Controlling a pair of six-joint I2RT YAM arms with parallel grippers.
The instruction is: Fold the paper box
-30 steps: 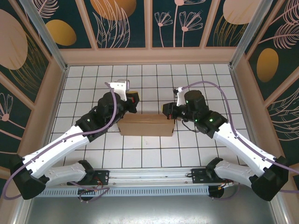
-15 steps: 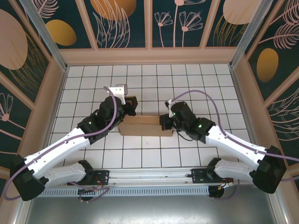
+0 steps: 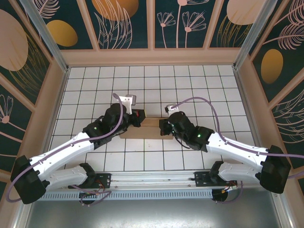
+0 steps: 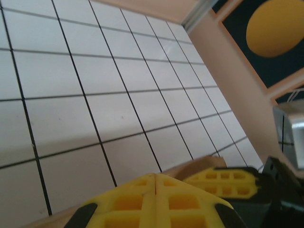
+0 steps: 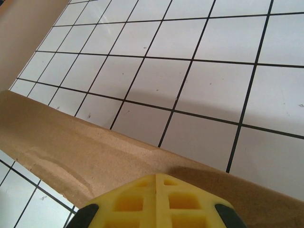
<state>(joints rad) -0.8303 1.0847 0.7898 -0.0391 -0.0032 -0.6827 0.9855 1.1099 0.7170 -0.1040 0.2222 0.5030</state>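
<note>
The paper box (image 3: pixel 150 128) is a plain brown cardboard piece lying mid-table, partly covered by both wrists. My left gripper (image 3: pixel 138 118) sits at its left end, fingers shut with nothing between them. My right gripper (image 3: pixel 164 126) is at the right end, also shut and empty. In the left wrist view the shut yellow gripper (image 4: pixel 156 175) hovers just over a cardboard edge (image 4: pixel 202 165), with the other arm's yellow fingers (image 4: pixel 223 183) beside it. The right wrist view has the shut gripper (image 5: pixel 156 175) pressed against a broad cardboard panel (image 5: pixel 71 147).
The table (image 3: pixel 95 85) is white tile with black grid lines, walled by tan boards (image 3: pixel 152 57) at the back and both sides. Purple cables (image 3: pixel 209 102) arc over each arm. Open tiles lie behind and in front of the box.
Both grippers have come down and toward the near edge, closing in on the box's ends. The box now looks about as tall as a second ago.
</note>
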